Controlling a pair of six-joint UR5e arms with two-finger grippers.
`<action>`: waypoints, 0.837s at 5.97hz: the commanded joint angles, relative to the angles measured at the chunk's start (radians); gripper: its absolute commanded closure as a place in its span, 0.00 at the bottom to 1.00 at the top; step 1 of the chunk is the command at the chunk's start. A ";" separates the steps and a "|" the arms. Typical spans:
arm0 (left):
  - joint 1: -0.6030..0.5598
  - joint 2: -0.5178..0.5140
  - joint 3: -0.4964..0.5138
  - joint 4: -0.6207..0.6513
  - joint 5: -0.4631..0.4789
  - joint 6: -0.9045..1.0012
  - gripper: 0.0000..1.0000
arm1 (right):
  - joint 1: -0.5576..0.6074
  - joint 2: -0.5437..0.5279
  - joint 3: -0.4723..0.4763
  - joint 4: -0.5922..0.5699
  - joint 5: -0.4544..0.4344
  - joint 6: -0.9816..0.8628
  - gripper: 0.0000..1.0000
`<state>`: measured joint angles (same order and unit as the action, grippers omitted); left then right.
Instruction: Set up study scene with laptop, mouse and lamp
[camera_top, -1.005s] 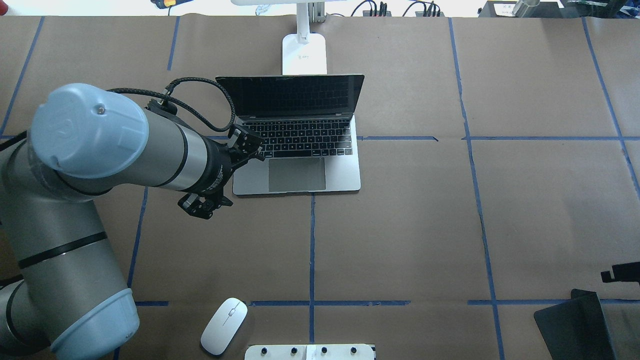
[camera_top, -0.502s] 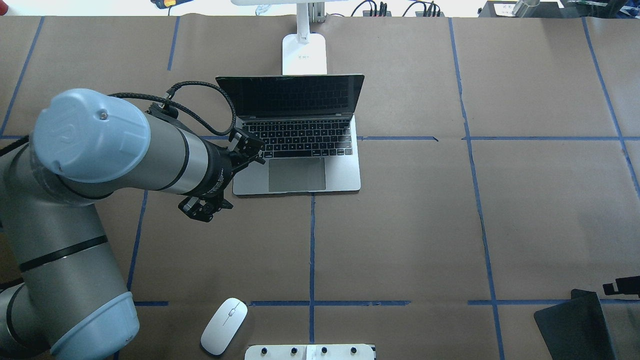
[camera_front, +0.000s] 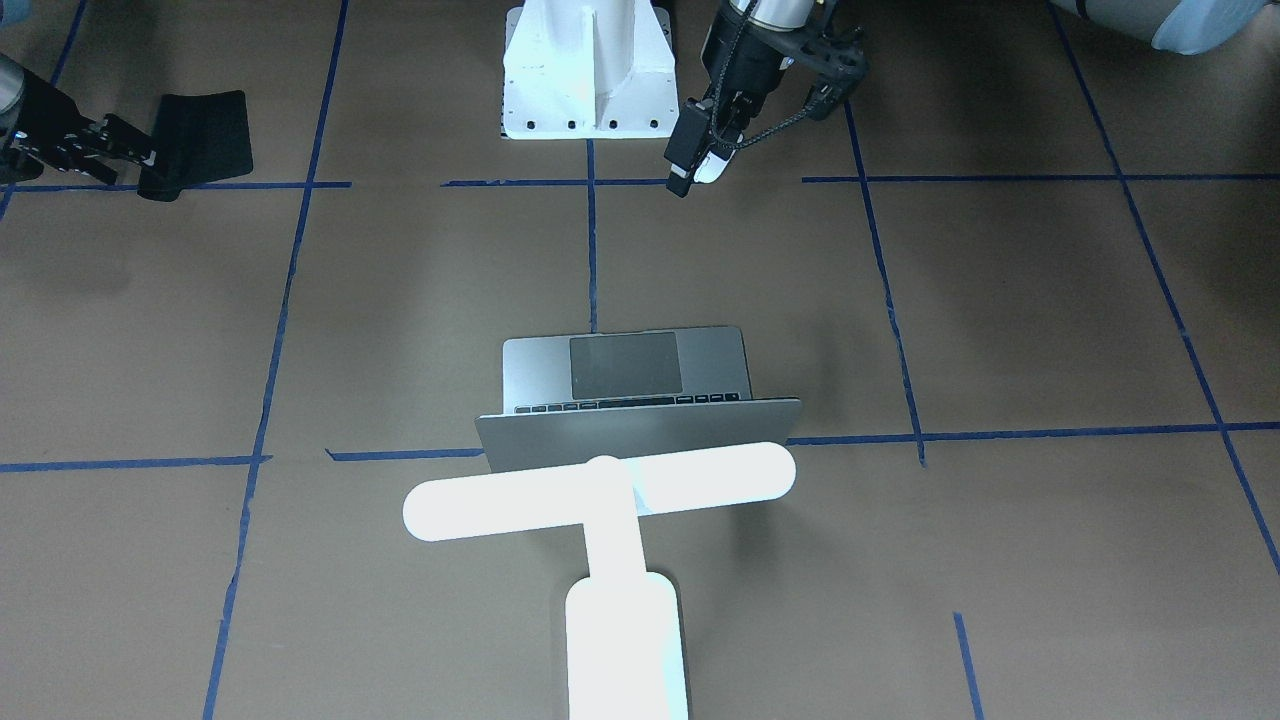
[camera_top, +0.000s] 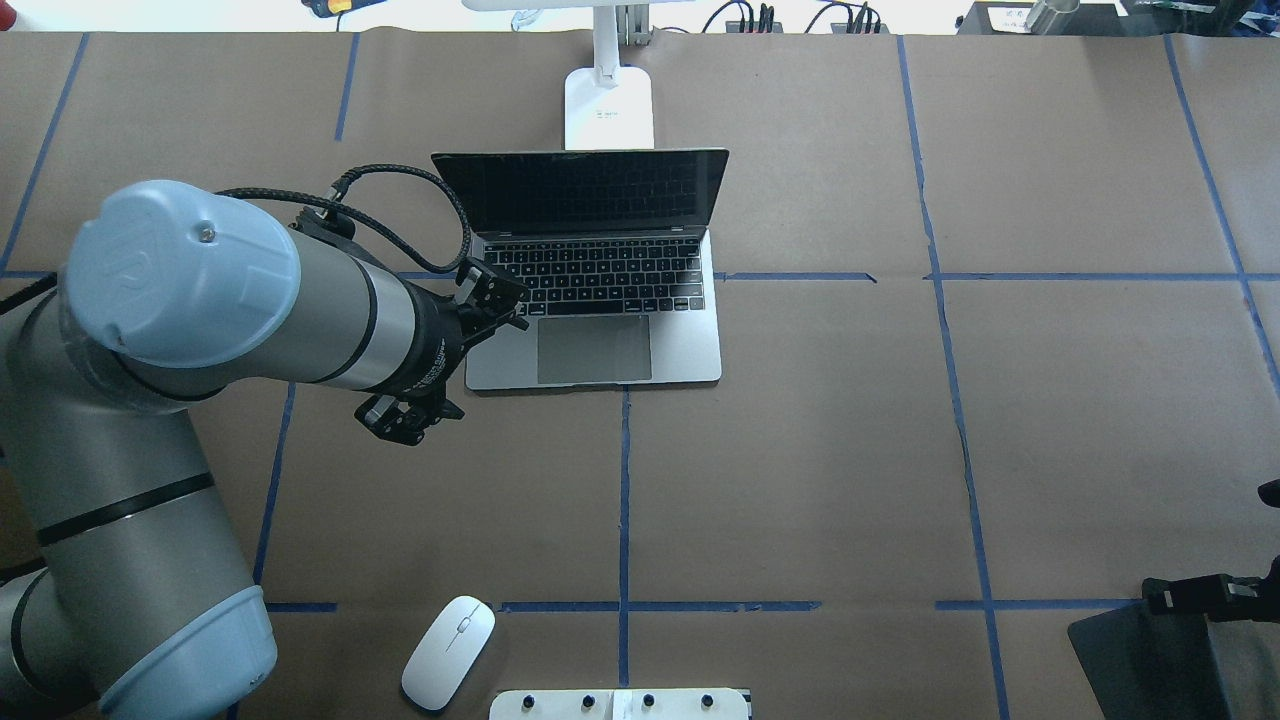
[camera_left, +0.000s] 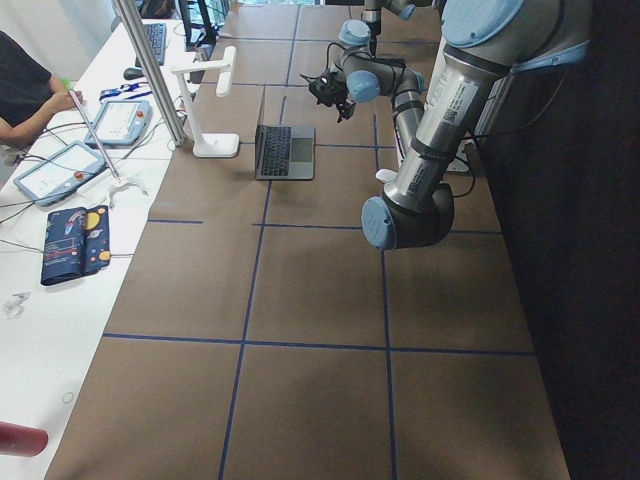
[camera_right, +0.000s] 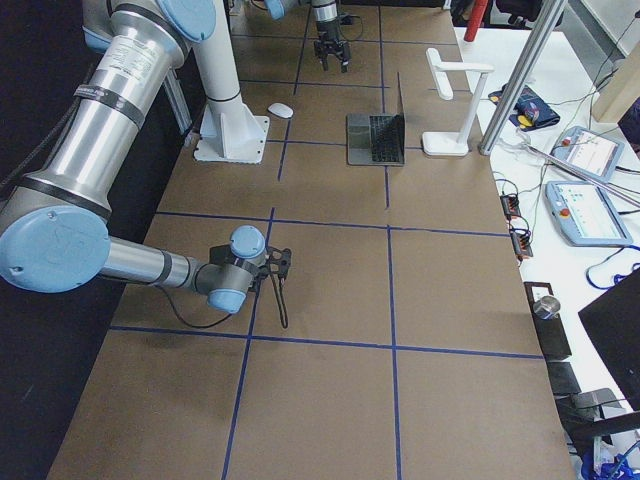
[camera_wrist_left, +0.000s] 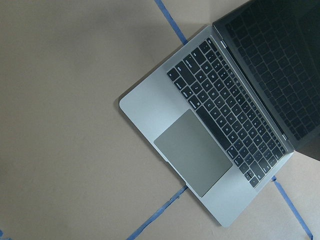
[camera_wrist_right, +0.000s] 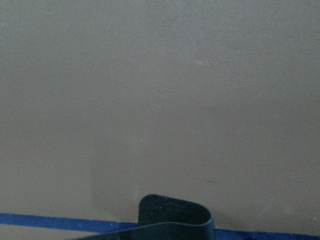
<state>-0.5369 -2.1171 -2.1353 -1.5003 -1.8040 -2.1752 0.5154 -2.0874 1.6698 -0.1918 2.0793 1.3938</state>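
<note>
Robot lab: tape-gridded table (camera_top: 800, 450), control tablets (camera_right: 588, 212) alongside

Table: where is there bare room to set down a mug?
The wide stretch right of the laptop, up to the black mat, is bare. Crowded: laptop's left, where the left gripper hovers, and around the mouse.

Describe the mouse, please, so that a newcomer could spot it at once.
Start at the open laptop mid-table and come back to the robot's edge, where the white pedestal stands. The mouse lies just left of it: a small glossy white oval with a thin grey centre line.
</note>
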 joint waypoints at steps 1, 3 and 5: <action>0.000 0.000 0.000 0.000 0.002 0.000 0.00 | -0.018 0.000 0.008 0.000 -0.016 0.010 0.95; 0.000 0.000 0.001 0.000 0.002 0.000 0.00 | -0.018 -0.028 0.063 0.000 -0.018 0.010 1.00; 0.000 0.000 0.001 0.000 0.002 -0.001 0.00 | -0.034 -0.040 0.065 0.000 -0.062 0.010 1.00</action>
<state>-0.5369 -2.1169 -2.1339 -1.5002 -1.8024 -2.1756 0.4913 -2.1190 1.7353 -0.1918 2.0363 1.4036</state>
